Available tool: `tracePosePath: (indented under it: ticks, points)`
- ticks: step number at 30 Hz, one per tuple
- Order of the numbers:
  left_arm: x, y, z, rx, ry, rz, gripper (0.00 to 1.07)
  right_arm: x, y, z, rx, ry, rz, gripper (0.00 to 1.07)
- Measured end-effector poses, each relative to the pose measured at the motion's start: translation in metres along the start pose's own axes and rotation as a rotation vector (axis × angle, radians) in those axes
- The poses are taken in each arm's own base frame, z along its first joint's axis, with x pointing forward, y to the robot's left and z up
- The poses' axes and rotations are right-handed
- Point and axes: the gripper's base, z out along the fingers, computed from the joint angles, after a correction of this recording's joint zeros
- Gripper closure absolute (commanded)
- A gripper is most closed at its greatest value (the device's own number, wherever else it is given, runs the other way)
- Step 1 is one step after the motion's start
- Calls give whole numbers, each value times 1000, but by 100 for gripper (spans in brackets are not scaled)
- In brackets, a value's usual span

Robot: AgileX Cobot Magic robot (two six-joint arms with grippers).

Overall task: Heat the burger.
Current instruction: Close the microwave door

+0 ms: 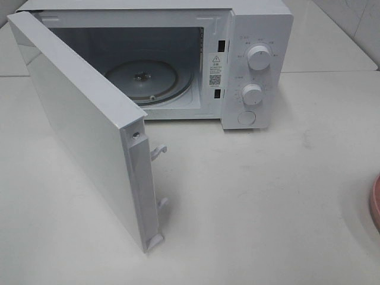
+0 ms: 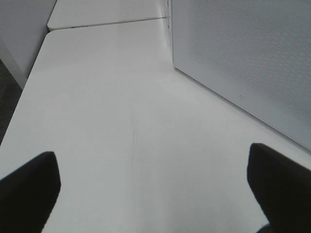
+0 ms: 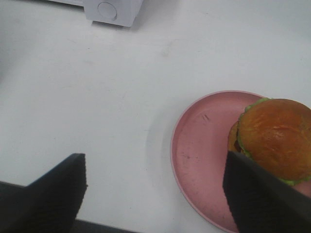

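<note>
The burger (image 3: 274, 138), with a glossy brown bun and a green lettuce edge, sits on a pink plate (image 3: 199, 145) in the right wrist view. My right gripper (image 3: 155, 194) is open above the table; one finger overlaps the plate and the burger's edge. Only a sliver of the plate (image 1: 375, 205) shows at the right edge of the high view; the burger is out of that view. The white microwave (image 1: 255, 35) stands at the back with its door (image 1: 77, 124) swung wide open and an empty glass turntable (image 1: 148, 80). My left gripper (image 2: 155, 189) is open above bare table beside the door (image 2: 243, 58).
The open door juts forward over the left middle of the table. The microwave's two knobs (image 1: 259, 57) and a button (image 1: 246, 117) face front; its corner shows in the right wrist view (image 3: 112, 10). The table edge (image 2: 19, 111) runs along the left arm's side.
</note>
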Motion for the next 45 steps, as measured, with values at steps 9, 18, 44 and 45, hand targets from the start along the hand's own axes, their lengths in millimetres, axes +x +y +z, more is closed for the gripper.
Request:
tracePosePath:
  ticks: [9, 18, 44, 45]
  points:
    - [0, 0, 0, 0, 0, 0, 9, 11, 0, -14, 64, -113, 70, 31]
    - [0, 0, 0, 0, 0, 0, 9, 16, 1, -20, 98, -157, 101, 31]
    - [0, 0, 0, 0, 0, 0, 9, 16, 1, -20, 97, -157, 101, 31]
    - [0, 0, 0, 0, 0, 0, 9, 16, 1, -20, 97, -157, 101, 31]
